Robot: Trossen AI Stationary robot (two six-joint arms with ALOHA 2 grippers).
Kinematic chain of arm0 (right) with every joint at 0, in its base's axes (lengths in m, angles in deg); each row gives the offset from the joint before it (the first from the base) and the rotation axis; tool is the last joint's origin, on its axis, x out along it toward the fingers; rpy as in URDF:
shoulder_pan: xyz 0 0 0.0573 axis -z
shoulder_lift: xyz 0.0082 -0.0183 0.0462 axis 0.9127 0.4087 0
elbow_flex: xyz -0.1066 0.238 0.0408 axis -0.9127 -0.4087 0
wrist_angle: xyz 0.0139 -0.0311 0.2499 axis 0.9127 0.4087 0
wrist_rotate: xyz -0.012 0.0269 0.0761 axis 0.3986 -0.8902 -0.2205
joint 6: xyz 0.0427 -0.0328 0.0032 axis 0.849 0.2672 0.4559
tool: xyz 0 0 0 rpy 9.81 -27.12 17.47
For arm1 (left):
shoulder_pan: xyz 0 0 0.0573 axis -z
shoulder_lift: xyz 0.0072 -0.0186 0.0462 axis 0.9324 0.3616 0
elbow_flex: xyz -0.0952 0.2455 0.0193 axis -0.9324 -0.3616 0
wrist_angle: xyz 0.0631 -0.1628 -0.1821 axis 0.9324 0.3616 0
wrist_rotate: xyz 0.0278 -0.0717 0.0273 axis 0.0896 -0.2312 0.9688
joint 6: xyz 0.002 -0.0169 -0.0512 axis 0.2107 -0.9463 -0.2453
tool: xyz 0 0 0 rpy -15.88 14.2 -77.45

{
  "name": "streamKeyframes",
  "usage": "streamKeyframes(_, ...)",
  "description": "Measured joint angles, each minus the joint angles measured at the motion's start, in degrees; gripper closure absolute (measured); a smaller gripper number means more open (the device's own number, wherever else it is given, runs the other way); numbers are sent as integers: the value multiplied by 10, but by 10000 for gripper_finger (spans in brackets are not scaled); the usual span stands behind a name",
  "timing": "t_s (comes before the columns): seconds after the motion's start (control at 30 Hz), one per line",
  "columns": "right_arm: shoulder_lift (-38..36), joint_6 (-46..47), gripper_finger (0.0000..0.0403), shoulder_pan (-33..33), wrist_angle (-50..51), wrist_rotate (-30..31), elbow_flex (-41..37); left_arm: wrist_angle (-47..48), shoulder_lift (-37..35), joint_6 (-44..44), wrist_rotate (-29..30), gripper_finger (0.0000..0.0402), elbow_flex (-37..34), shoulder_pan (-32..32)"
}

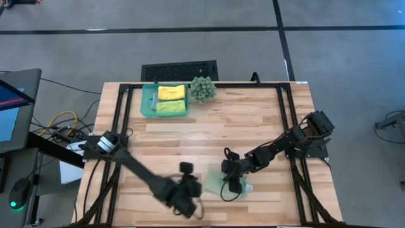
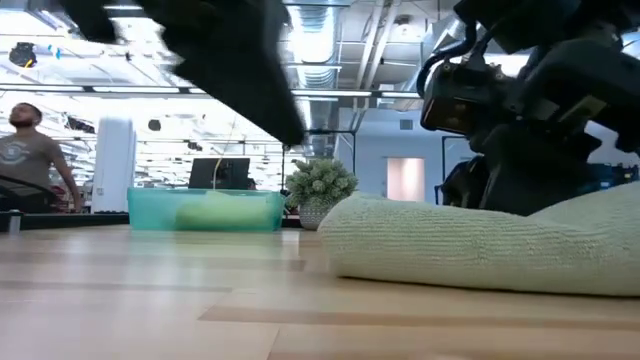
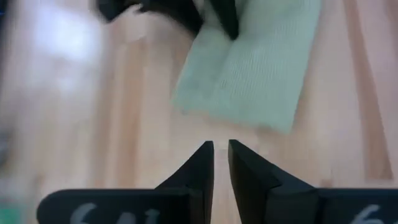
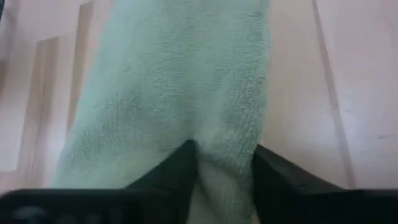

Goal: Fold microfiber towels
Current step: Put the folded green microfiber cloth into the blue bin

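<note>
The pale sage green towel (image 1: 218,183) lies folded near the table's front edge, flat on the wood; it also shows in the low view (image 2: 470,245). My right gripper (image 1: 233,182) is over it and closing on it. My left gripper (image 1: 190,190) hovers just left of the towel, its fingers (image 3: 205,163) nearly together and empty, the towel (image 3: 249,68) ahead of them. The yellow towel (image 1: 171,92) and the lime green towel (image 1: 171,107) lie in the teal tray (image 1: 147,101). The light blue towel is out of view. My right gripper is closing its two fingers on the sage towel at the towel's end nearest the wrist (image 4: 224,155). The fingers slant down from the table's right side. The rest of the towel stretches away from the fingers and lies on the table.
The teal tray stands at the far left of the table. The spiky green plant (image 1: 202,88) stands beside it. A black frame rail (image 1: 281,126) runs along the table's sides. A person (image 2: 25,150) stands in the room behind.
</note>
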Motion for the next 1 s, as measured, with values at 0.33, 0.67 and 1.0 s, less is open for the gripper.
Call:
streamKeyframes(0.33,-4,-12,380,-31,-38,-12,-6,398,-16,-431,186,361,5,155)
streamKeyframes(0.67,-41,-90,380,-16,-41,-58,37,513,-16,-651,259,361,5,270)
streamKeyframes(1.0,-76,-176,374,29,94,-58,150,514,-16,-697,294,361,3,331)
